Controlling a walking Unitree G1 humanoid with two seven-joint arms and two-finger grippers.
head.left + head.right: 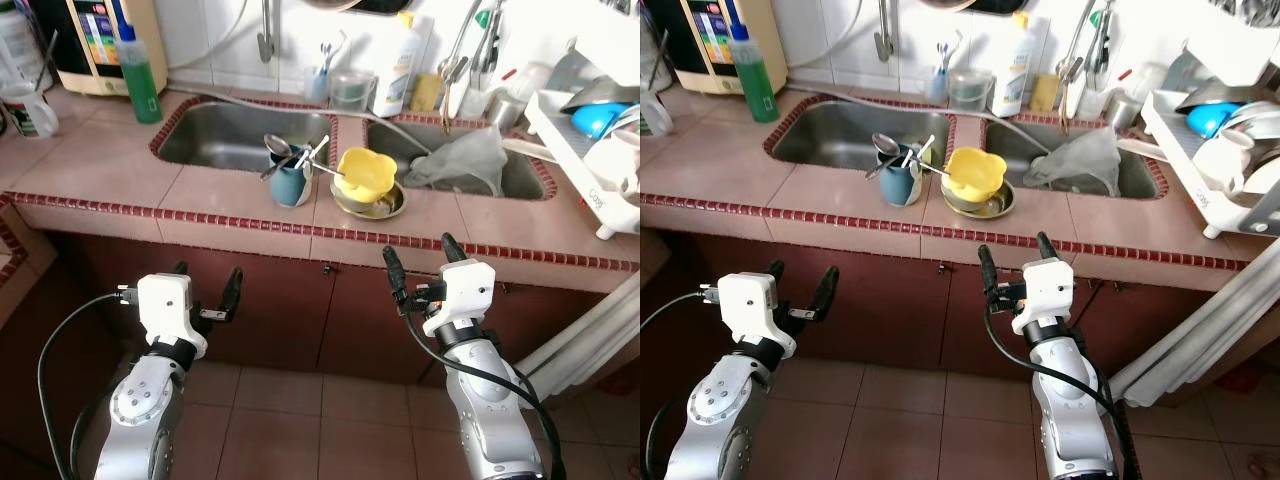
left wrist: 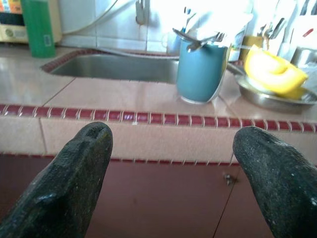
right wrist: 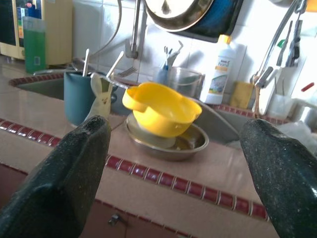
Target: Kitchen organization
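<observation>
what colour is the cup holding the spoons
Blue-teal; the cup shows best in the left wrist view.

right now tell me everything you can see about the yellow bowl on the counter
The yellow bowl looks like glossy plastic, with a wavy, lobed rim. It sits tilted, not flat, inside a shallow metal dish on the tiled strip of counter between the two sinks. A spoon handle from the blue cup beside it reaches toward its rim; whether they touch is unclear. Its inside cannot be seen well. Neither pincer is near it.

Cup (image 1: 291,180) left of bowl (image 1: 365,172), between sinks (image 1: 228,135)
</observation>
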